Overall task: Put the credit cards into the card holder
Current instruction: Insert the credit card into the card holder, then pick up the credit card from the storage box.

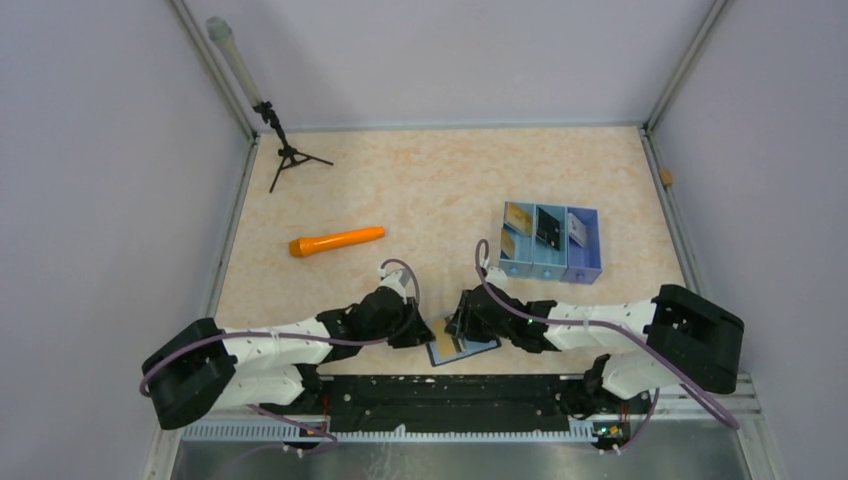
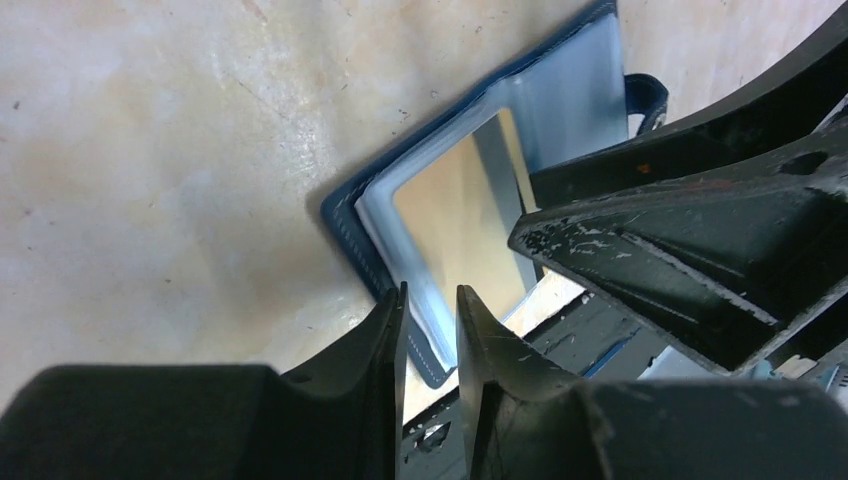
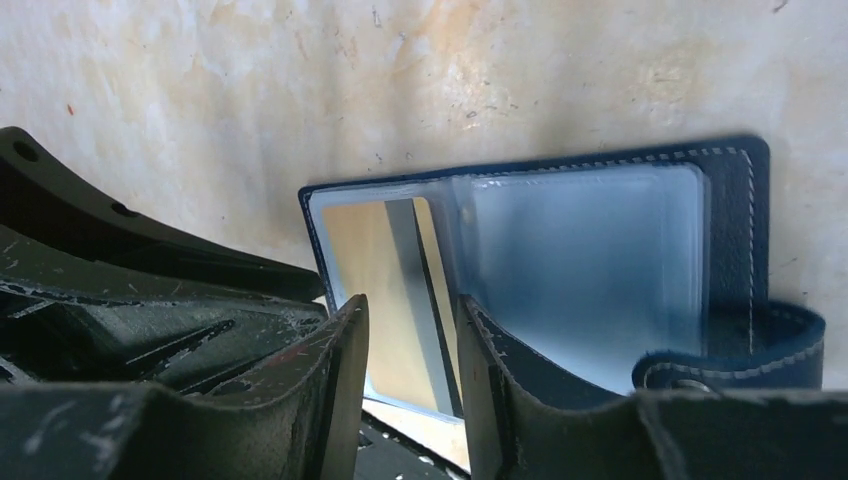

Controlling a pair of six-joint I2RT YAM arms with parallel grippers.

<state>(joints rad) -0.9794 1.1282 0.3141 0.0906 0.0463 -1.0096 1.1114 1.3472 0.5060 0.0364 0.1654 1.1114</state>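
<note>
Here my left pincer (image 2: 431, 290) is all but closed, and the edge of the holder (image 2: 345, 215) shows through the slit between its fingers. I judge the edge not nipped: the holder lies flat beyond the fingertips. My right pincer (image 3: 411, 302) has its fingers a little apart, low over the open holder, with the gold card (image 3: 385, 290) showing past its tips. Whether it grips that card or only nudges it, I cannot tell. The card lies against the pale inside, at a clear sleeve, and seems not fully home. The holder lies open at the near edge of the bench (image 1: 430, 190), between my two wrists. So the step in hand is seating this card. Next I must open the left and draw both hands back, leaving the card in the sleeve. Well off to the right stands the tray (image 1: 598, 245), with three bins: two spare gold cards (image 1: 517, 215) in the left, a black card (image 1: 547, 228) in the middle and a white card (image 1: 576, 230) in the right.
</note>
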